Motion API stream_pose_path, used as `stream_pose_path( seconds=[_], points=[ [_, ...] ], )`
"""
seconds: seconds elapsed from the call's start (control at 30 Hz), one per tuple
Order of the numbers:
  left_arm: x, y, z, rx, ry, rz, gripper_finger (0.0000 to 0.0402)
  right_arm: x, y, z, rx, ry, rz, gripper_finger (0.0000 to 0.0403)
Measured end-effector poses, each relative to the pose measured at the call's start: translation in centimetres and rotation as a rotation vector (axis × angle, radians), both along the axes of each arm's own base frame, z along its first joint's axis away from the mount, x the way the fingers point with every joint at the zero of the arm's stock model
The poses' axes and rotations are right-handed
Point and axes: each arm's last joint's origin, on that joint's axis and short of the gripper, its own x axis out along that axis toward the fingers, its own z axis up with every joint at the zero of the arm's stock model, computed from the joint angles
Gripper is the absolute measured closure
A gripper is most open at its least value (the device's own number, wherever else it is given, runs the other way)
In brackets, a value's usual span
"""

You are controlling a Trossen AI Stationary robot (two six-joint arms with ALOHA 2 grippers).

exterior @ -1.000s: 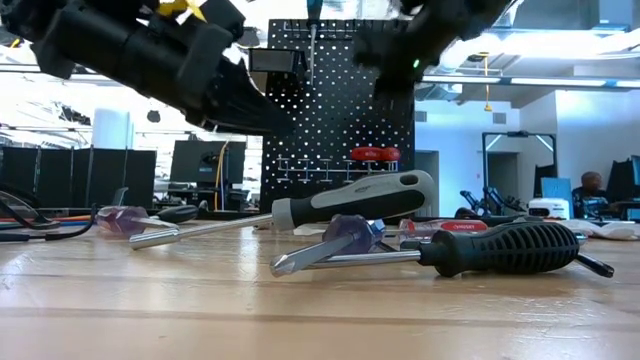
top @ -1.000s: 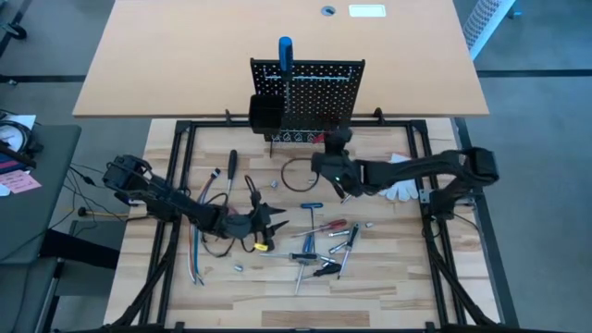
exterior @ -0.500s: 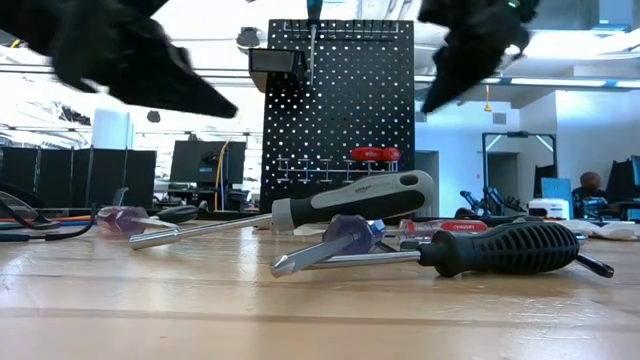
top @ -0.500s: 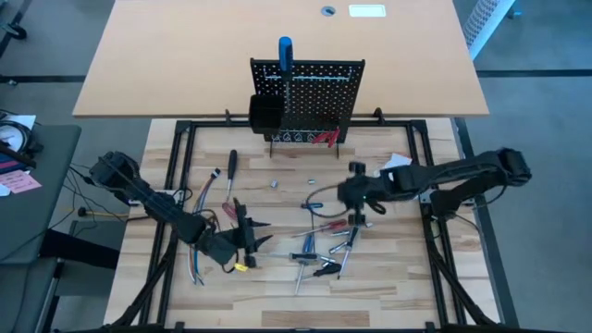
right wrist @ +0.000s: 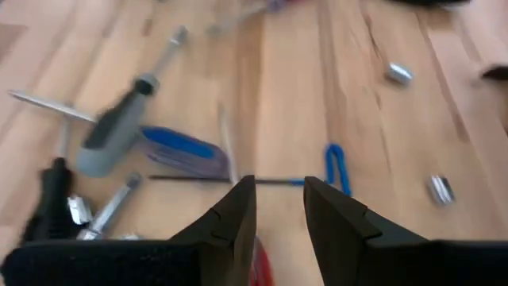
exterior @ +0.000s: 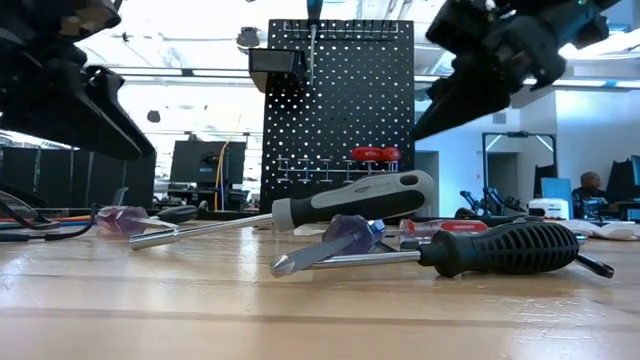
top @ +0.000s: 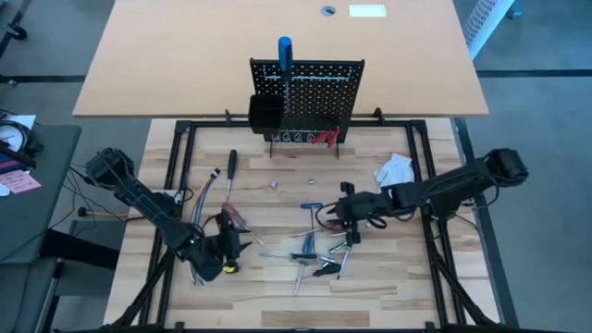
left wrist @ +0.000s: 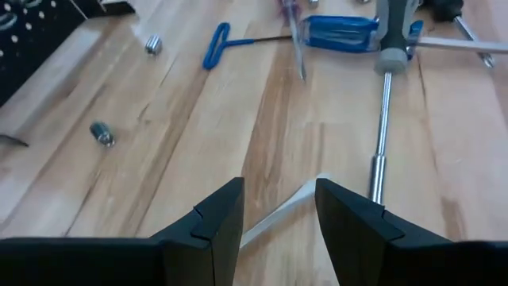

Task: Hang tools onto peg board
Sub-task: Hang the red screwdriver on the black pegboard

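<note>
Drawn back from the foot of the peg board (top: 319, 88) to the middle of the worktop (top: 398, 277): the right pincer (top: 349, 211), now hanging over the far side of the loose heap of tools (top: 319, 252). Pulled away too, toward the worktop's near left corner: the left pincer (top: 231, 248).

Right pincer's fingers (right wrist: 238, 213) parted by a narrow gap, nothing between them. Just under and before them, a red-handled screwdriver (right wrist: 258, 266), only its end showing in the wrist view. Beyond the gap, a blue T-handle key (right wrist: 337, 165) with its shaft crosswise to the fingers. Off to one side, a grey-handled screwdriver (right wrist: 119, 131) over a clear blue handle (right wrist: 178, 151). In the overhead view the red handle (top: 333, 225) lies roughly parallel to the worktop's near edge, slightly slanted, touching or almost under the pincer. Judged nearest by far, so the right arm's pick; probably needs the fingers set across that long axis.

Left pincer (left wrist: 278, 214) moderately wide, holding nothing, a thin white strip (left wrist: 286, 208) on the wood below the gap.

Peg board upright at the far edge. A blue-handled screwdriver (top: 285, 51) stands in its top rail, and red-handled pliers (exterior: 372, 154) hang low on its face. Black bin (top: 265, 113) on its left side, contents impossible to tell.
</note>
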Motion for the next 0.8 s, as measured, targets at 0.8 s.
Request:
stream_pose_path(
  seconds=[0.8],
  points=[
    [2.7, 1.6, -3.6, 0.218, 0.298, -0.239, 0.0251, -0.3, 2.5, 0.3, 0.046, -0.043, 0.063, 0.0287]
  ],
)
